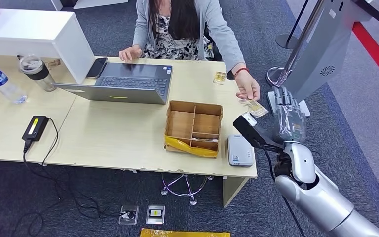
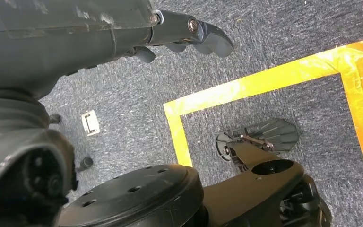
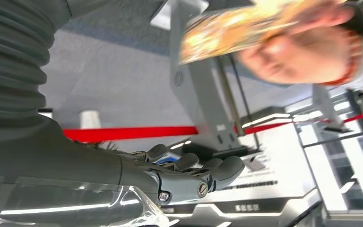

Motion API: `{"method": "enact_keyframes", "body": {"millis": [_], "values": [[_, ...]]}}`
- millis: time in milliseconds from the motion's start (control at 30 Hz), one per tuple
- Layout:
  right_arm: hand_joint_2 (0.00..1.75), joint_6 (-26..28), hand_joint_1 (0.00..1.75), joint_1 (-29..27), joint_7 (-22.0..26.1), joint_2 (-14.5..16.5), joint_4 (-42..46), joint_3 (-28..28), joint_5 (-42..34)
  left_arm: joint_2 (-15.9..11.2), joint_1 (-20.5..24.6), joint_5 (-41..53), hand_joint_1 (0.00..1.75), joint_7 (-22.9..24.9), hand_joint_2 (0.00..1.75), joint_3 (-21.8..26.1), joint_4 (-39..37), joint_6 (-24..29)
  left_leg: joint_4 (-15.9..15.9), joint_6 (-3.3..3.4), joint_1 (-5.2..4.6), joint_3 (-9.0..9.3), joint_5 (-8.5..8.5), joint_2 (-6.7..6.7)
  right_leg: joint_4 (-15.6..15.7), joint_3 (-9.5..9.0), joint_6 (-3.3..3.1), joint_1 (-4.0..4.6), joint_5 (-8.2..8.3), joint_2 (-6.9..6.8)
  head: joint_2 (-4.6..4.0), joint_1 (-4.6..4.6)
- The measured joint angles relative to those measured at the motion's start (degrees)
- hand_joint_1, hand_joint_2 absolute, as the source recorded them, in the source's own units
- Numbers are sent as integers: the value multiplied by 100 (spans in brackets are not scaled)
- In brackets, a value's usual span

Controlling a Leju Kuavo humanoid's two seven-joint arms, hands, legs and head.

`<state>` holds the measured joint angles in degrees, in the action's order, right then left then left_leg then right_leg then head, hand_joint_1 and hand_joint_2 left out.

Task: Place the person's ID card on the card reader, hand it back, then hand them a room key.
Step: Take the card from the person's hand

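Here the ID card (image 1: 254,107) is held out in the person's hand (image 1: 247,91) past the table's (image 1: 128,133) right edge, just beside the raised right hand (image 1: 288,116), whose fingers are spread with nothing gripped (in the right wrist view the card (image 3: 246,26) is blurred). On the table the grey card reader (image 1: 240,150) is set beside a partitioned wooden box (image 1: 194,127), near an open laptop (image 1: 123,83). The left hand (image 2: 189,35) is hung over the carpet with fingers loosely extended, nothing held.
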<state>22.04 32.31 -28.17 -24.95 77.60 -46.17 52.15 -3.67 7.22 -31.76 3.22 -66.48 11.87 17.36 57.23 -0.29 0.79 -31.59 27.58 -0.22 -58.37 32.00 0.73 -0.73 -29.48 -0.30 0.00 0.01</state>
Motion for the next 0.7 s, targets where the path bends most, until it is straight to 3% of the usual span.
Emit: {"method": "enact_keyframes", "body": {"millis": [367,400,500,533,700], "values": [[175,-24,0,139,51,265,-70,-266,-35,0,-2,-8,0,1,0,-40,8,-33,0,0,0,0,0,0,0,1,0,0,0,-1,0,2],[175,-30,9,147,51,275,-77,-283,-28,0,-1,-8,0,1,0,-44,8,-37,0,0,0,0,0,0,0,1,0,0,0,-1,0,2],[175,-27,138,157,47,301,-81,-311,6,0,-2,-8,0,0,0,-73,8,-39,0,0,0,0,0,0,0,1,0,0,0,-1,0,2],[175,-12,173,160,43,307,-82,-314,21,0,-2,-8,0,1,0,-83,8,-38,0,0,0,0,0,0,0,1,0,0,0,-1,0,2],[175,197,175,166,50,339,-124,-349,44,0,-2,-2,0,1,0,-96,8,3,0,0,0,0,0,0,0,2,0,0,0,0,0,2]]}}
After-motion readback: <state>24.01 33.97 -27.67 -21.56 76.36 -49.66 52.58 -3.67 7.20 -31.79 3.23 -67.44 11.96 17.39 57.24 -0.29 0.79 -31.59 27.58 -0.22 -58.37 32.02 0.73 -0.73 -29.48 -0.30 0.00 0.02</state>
